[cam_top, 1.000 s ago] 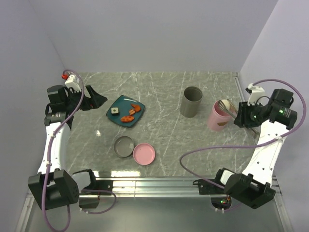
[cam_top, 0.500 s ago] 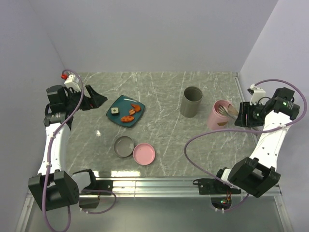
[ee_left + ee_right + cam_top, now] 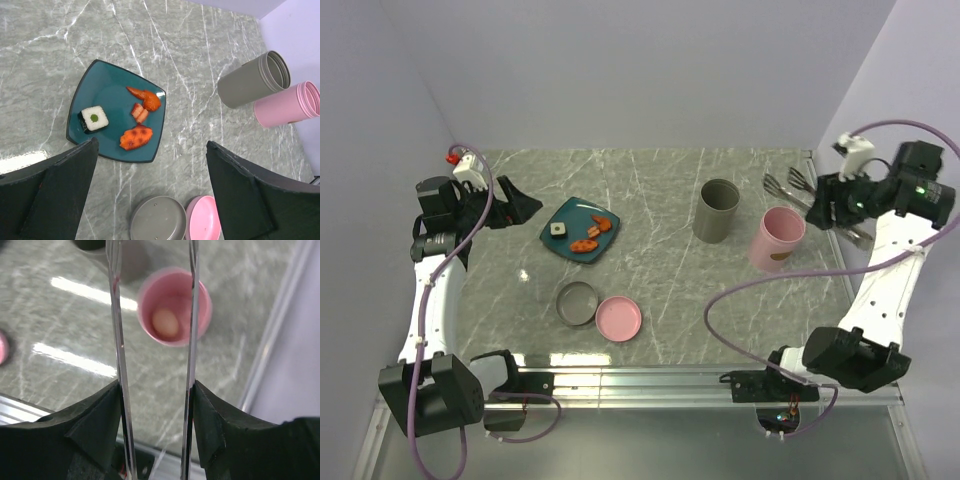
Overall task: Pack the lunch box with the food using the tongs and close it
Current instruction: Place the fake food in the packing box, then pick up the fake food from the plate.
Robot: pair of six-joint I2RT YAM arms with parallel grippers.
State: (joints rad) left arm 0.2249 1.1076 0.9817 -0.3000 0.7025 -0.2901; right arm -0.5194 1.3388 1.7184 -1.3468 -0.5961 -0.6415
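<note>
Grey marble bench, lilac walls: tongs [image 3: 116, 315] in the air over the pink cup [image 3: 175, 305], food [image 3: 136, 137] on the plate [image 3: 107, 75].
Our right end effector [image 3: 155, 390] grips the tongs by both arms; our left end effector [image 3: 523, 205] hangs open. If that hold loosens, we judge they could slide out or clip the cup.

Polished metal tongs [image 3: 116, 340]; glossy grey marble-look tabletop [image 3: 210, 30]; smooth, glazed teal plate [image 3: 107, 92].
</note>
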